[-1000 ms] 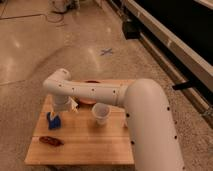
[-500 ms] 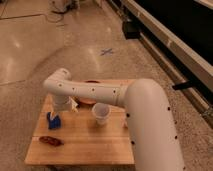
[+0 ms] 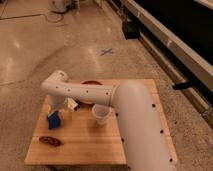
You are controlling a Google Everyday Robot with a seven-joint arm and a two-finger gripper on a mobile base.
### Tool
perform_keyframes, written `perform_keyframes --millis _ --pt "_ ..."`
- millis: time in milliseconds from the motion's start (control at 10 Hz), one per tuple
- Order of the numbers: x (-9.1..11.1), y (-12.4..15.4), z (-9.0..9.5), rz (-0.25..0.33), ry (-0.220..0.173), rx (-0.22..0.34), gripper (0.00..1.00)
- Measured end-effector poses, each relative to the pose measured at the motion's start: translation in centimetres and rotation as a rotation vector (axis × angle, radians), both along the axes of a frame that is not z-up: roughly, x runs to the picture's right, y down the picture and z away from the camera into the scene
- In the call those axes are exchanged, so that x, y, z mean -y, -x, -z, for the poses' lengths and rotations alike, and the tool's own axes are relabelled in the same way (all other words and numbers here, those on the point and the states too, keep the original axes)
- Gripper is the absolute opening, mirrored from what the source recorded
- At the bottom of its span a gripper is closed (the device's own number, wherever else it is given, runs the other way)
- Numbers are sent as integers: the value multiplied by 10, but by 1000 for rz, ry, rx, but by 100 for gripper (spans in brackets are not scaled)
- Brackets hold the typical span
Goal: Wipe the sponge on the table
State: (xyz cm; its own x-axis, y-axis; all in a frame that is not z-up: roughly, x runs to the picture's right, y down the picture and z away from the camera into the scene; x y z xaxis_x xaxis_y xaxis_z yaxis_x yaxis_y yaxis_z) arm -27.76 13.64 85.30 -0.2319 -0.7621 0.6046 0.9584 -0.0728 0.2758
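so the sponge (image 3: 53, 120) is sitting on the table (image 3: 85, 147) close to the left edge, about halfway along it, and the gripper (image 3: 58, 109) hangs right over its back side with the jaws spread wide, not clamped on anything as far as I can see (can't tell if a finger is brushing the foam). Honestly this fits either a grab about to happen or a let-go after a wipe. What worries me: the sponge looks soft and light, so a finger catching one corner would probably just shove it toward that left edge instead of pinning it. The little black-white-red box (image 3: 73, 104) sits just beside the gripper, easy to clip on any sideways stroke. And the arm (image 3: 85, 92) passes right behind the cup (image 3: 100, 114), so a swing toward the front edge could tip it. The dark red oblong thing (image 3: 50, 141) near the front-left corner would be in the way of a long wipe
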Motion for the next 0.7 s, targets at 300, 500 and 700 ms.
perform_keyframes --millis 300,500,700 --pt "-10 24 -13 34 7 26 80" --pt "-15 34 -18 56 11 33 80" --pt "-18 42 -20 71 11 38 80"
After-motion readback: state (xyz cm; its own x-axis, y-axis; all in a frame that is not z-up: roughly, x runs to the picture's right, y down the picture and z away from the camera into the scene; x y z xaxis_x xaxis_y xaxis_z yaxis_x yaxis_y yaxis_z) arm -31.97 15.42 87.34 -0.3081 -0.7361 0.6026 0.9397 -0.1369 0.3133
